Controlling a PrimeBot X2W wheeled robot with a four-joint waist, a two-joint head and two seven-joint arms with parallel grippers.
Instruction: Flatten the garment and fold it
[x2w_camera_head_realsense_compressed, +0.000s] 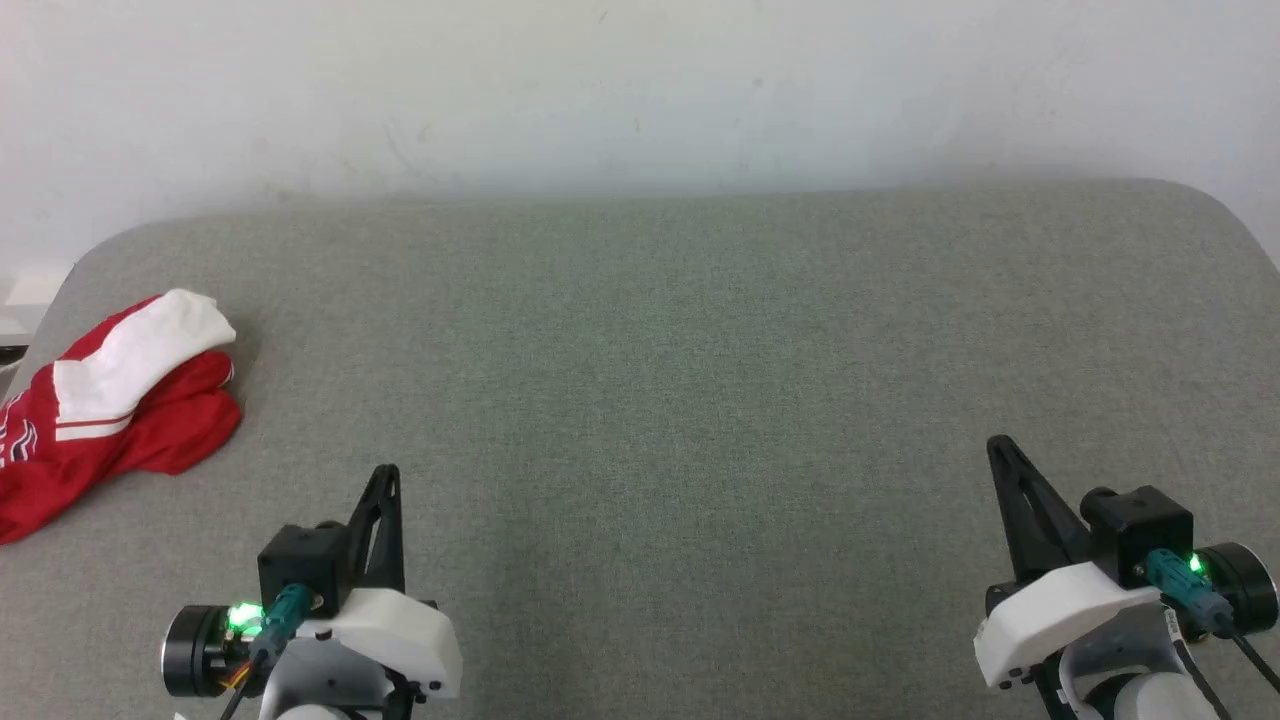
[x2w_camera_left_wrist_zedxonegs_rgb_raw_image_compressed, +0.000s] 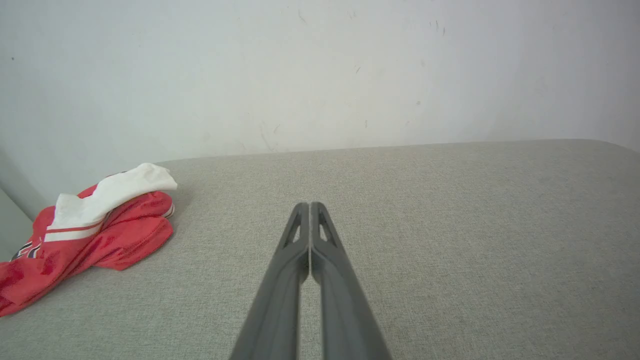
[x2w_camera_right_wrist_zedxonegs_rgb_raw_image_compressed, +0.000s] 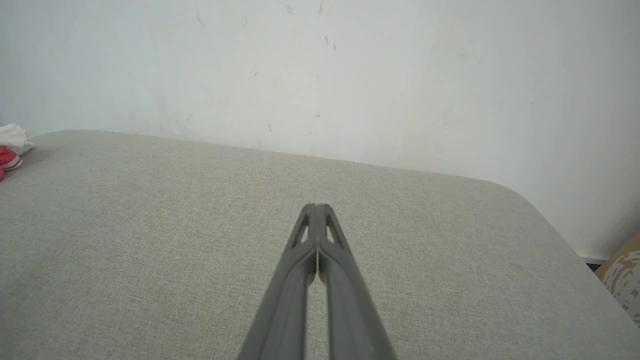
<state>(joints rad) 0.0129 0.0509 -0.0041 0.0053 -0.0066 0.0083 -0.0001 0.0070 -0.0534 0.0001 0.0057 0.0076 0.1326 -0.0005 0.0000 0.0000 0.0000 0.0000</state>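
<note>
Jersey (x2w_camera_head_realsense_compressed: 120, 400) in red and white lay bunched at the left edge of the grey fabric-covered table (x2w_camera_head_realsense_compressed: 700, 350), well apart from the left gripper (x2w_camera_head_realsense_compressed: 388, 472) and right gripper (x2w_camera_head_realsense_compressed: 1000, 447), both clenched empty, seemingly parked ahead of reaching

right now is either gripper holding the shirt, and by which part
Nothing is held: left gripper and right gripper are shut empty, the garment lying apart, untouched.
</note>
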